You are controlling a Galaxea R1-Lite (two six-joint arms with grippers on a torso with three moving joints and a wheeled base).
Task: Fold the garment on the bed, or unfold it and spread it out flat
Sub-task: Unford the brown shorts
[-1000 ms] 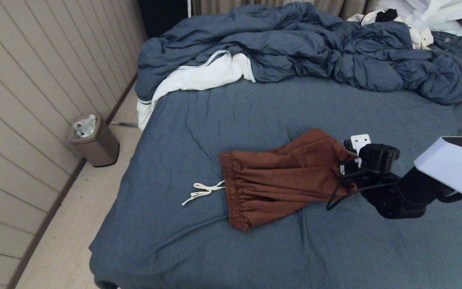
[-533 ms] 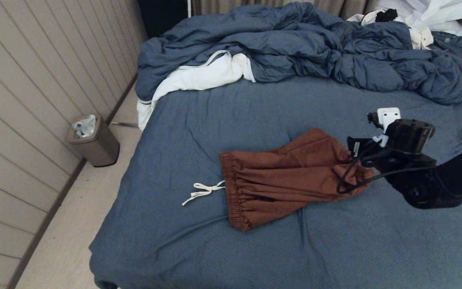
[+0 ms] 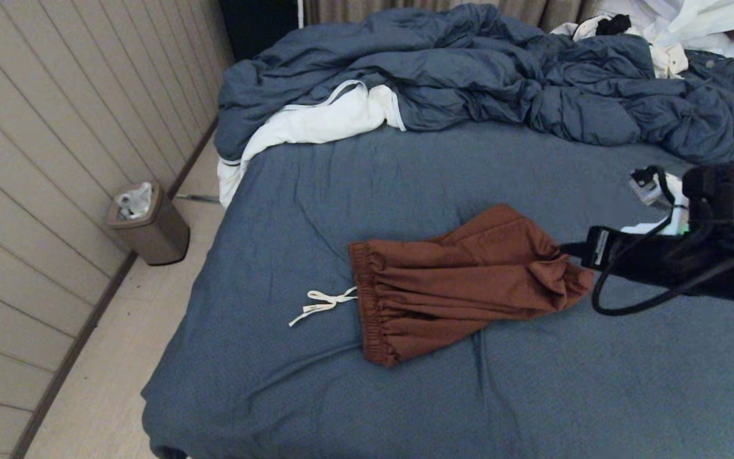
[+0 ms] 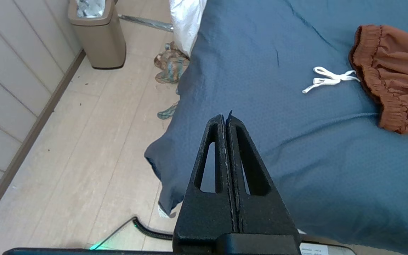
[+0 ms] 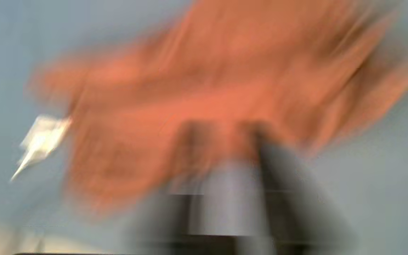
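Near the middle of the bed (image 3: pixel 341 191), on the dark blue-grey sheet: the garment (image 3: pixel 456 280), rust-brown shorts lying rumpled and partly folded over. Gathered waistband (image 3: pixel 370 306) toward the robot's left, leg ends toward its right. White drawstring (image 3: pixel 322 305) trailing out onto the sheet just beside the waistband.

At the leg end, just beside the cloth: the right gripper (image 3: pixel 580 254), reaching in raised above the bed from the robot's right with a black cable (image 3: pixel 634 306) looped under it. Contact with the fabric not clear, and grip state impossible to tell, the wrist view being smeared.

Over the near left corner of the bed, well apart from the shorts: the left gripper (image 4: pixel 225 118), fingers (image 4: pixel 219 148) pressed flat together, clenched on nothing.

Along the far side of the bed: a heaped blue duvet (image 3: pixel 501 70) with white clothes (image 3: pixel 316 121) beside it. On the floor (image 4: pixel 101 141) by the wall: a small bin (image 3: pixel 150 223).
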